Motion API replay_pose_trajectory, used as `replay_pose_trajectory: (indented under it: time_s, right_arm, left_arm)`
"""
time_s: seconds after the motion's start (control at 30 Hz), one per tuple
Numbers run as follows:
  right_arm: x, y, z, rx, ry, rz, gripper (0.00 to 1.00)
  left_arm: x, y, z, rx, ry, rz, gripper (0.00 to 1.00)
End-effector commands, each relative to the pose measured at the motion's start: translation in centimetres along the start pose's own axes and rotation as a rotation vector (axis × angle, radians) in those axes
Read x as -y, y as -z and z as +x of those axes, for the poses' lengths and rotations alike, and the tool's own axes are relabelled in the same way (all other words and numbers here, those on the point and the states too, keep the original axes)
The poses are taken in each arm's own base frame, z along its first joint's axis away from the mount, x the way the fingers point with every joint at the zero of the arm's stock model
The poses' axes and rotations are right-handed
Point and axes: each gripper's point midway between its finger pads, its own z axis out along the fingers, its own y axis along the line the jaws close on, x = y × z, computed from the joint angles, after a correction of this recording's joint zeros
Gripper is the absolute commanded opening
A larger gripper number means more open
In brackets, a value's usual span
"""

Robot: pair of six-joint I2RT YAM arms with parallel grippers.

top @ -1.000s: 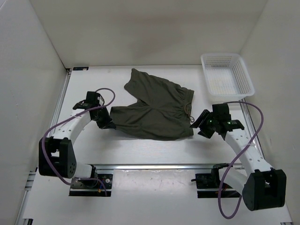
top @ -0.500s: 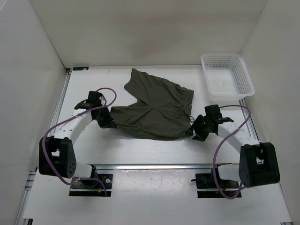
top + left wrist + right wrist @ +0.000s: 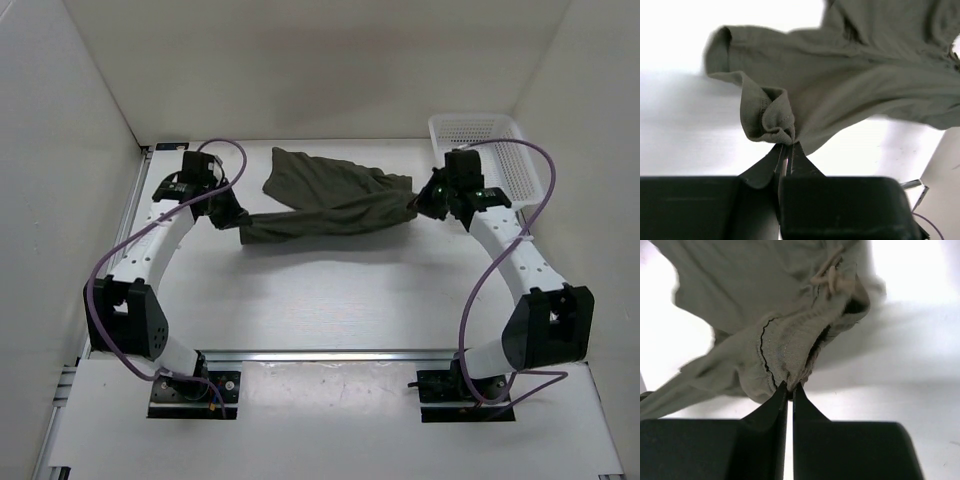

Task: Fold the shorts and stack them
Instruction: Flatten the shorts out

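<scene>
Two grips, both closed on the shorts (image 3: 330,200): left end effector (image 3: 788,145) pinches a leg hem, right end effector (image 3: 790,386) pinches the waistband by the drawstring (image 3: 832,276). Shorts are stretched between them over the far tabletop (image 3: 330,295). Looks like mid first fold. Next: lay the held edge down evenly, then let go.

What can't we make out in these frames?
- Top view: basket near corner, hidden by right arm.
- Top view: how high shorts hang; no side view.
- Right wrist: drawstring ends, blurred.
- Left wrist: shorts' far end, cut off by frame edge.
</scene>
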Motion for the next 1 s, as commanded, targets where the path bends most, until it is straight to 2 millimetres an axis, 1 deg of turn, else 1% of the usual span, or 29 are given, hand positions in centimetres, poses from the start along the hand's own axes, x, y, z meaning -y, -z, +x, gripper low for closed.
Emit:
replay_pose_trajectory:
  time_s: [0.0, 0.03, 0.07, 0.1, 0.13, 0.2, 0.23, 0.27, 0.3, 0.33, 0.37, 0.4, 0.43, 0.47, 0.5, 0.53, 0.57, 0.6, 0.63, 0.67, 0.7, 0.73, 0.77, 0.8, 0.83, 0.87, 0.9, 0.93, 0.97]
  right_arm:
    - [1.7, 2.5, 0.4, -0.032, 0.050, 0.083, 0.00]
    - [1.8, 3.1, 1.0, -0.049, 0.058, 0.078, 0.00]
    - [2.4, 3.2, 1.8, -0.070, 0.056, 0.093, 0.00]
    - [3.3, 3.5, 3.3, -0.116, 0.050, 0.113, 0.00]
    - [4.5, 3.8, 5.4, -0.160, 0.044, 0.127, 0.00]
    - [6.4, 4.3, 8.0, -0.209, 0.008, 0.168, 0.00]
    - [8.3, 4.9, 10.7, -0.256, -0.009, 0.204, 0.00]
    - [9.2, 5.2, 12.0, -0.277, -0.026, 0.223, 0.00]
    - [10.1, 5.4, 13.1, -0.300, -0.029, 0.241, 0.07]
    - [10.8, 5.9, 14.1, -0.313, -0.031, 0.251, 0.21]
    - [11.6, 5.9, 14.8, -0.325, -0.020, 0.268, 0.35]
    - [12.0, 6.2, 14.7, -0.313, -0.015, 0.291, 0.47]
    - [12.0, 6.2, 14.2, -0.292, -0.010, 0.298, 0.65]
    - [11.9, 6.4, 13.6, -0.276, 0.005, 0.306, 0.71]
    - [10.8, 6.8, 11.5, -0.220, 0.023, 0.283, 0.73]
    - [10.4, 7.0, 10.6, -0.197, 0.026, 0.288, 0.74]
    - [10.1, 7.0, 9.3, -0.160, 0.033, 0.300, 0.74]
    - [9.1, 7.0, 7.4, -0.127, 0.045, 0.295, 0.74]
    - [8.5, 6.7, 6.3, -0.103, 0.047, 0.291, 0.74]
    - [7.8, 6.3, 5.4, -0.084, 0.048, 0.278, 0.70]
    - [7.0, 5.4, 4.2, -0.078, 0.048, 0.273, 0.67]
    - [6.7, 4.8, 3.5, -0.072, 0.057, 0.268, 0.64]
    - [6.6, 3.3, 3.1, -0.082, 0.057, 0.275, 0.53]
    - [5.9, 2.7, 2.1, -0.068, 0.058, 0.265, 0.48]
    - [5.7, 2.1, 1.8, -0.075, 0.057, 0.270, 0.44]
    - [5.4, 1.4, 1.3, -0.069, 0.058, 0.266, 0.35]
    - [5.6, 0.1, 1.3, -0.092, 0.057, 0.282, 0.32]
    - [4.7, -0.2, 0.5, -0.083, 0.047, 0.264, 0.31]
    - [4.9, -1.2, 0.5, -0.100, 0.046, 0.276, 0.31]
  left_arm:
    - [0.6, 1.0, 0.2, -0.017, -0.017, 0.016, 0.10]
    - [0.3, 1.4, 0.5, -0.016, -0.016, 0.006, 0.10]
    - [0.0, 1.2, 1.2, -0.023, -0.020, -0.006, 0.10]
    - [-1.3, 0.7, 2.8, -0.065, -0.008, -0.033, 0.10]
    - [-1.8, 1.1, 3.4, -0.062, -0.008, -0.042, 0.10]
    - [-3.2, 1.0, 5.2, -0.083, 0.012, -0.071, 0.10]
    - [-4.4, 0.7, 7.2, -0.114, 0.011, -0.096, 0.10]
    - [-5.2, 0.6, 8.0, -0.125, 0.015, -0.115, 0.10]
    - [-5.8, 0.3, 8.8, -0.146, 0.020, -0.129, 0.28]
    - [-6.3, 0.1, 9.4, -0.161, 0.024, -0.139, 0.50]
    - [-6.7, 0.2, 9.9, -0.179, 0.018, -0.150, 0.72]
    - [-6.9, -0.1, 9.7, -0.178, 0.006, -0.164, 0.82]
    - [-6.9, 0.0, 9.4, -0.179, 0.006, -0.177, 0.97]
    - [-6.1, 0.4, 8.0, -0.153, -0.010, -0.169, 0.99]
    - [-5.4, 0.6, 6.8, -0.124, -0.016, -0.164, 0.99]
    - [-4.9, 0.9, 5.9, -0.105, -0.020, -0.163, 0.99]
    - [-3.1, 1.7, 3.5, -0.048, -0.034, -0.126, 0.99]
    - [-2.7, 1.4, 2.7, -0.052, -0.045, -0.127, 0.96]
    - [-2.0, 1.3, 1.7, -0.038, -0.049, -0.119, 0.92]
    - [-1.1, 1.1, 0.9, -0.030, -0.059, -0.108, 0.87]
    - [-0.1, 0.4, -0.9, -0.017, -0.074, -0.099, 0.70]
    - [0.6, -0.2, -1.6, -0.019, -0.099, -0.093, 0.62]
    - [2.3, -0.2, -3.2, 0.007, -0.125, -0.069, 0.56]
    - [2.0, -2.5, -3.7, -0.029, -0.130, -0.091, 0.48]
    - [2.0, -3.2, -3.9, -0.050, -0.125, -0.104, 0.48]
    - [2.6, -4.0, -4.2, -0.061, -0.146, -0.103, 0.48]
    - [4.2, -4.1, -5.7, -0.029, -0.164, -0.085, 0.53]
    - [3.4, -6.4, -5.9, -0.063, -0.169, -0.118, 0.57]
    - [3.7, -7.2, -5.9, -0.079, -0.177, -0.131, 0.64]
